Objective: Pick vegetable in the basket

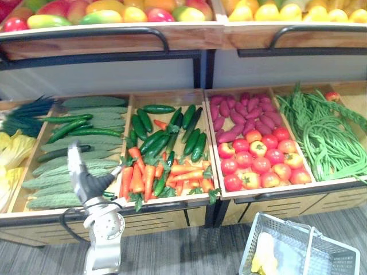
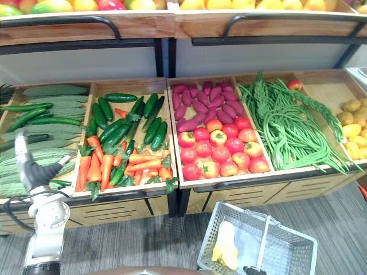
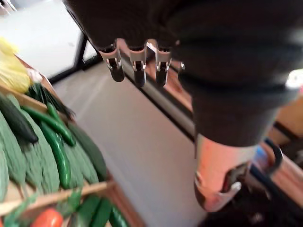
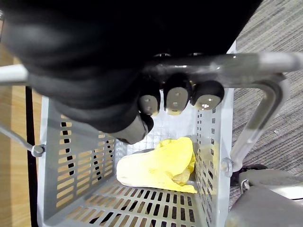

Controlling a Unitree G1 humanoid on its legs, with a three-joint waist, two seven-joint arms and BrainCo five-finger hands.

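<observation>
Cucumbers (image 1: 94, 132) lie crosswise just ahead of the left hand (image 1: 85, 180), its fingers released and empty, while the right hand (image 4: 176, 98) clenches the handle (image 4: 265, 61) of the basket (image 4: 71, 161) holding one yellow vegetable (image 4: 156, 165).
</observation>
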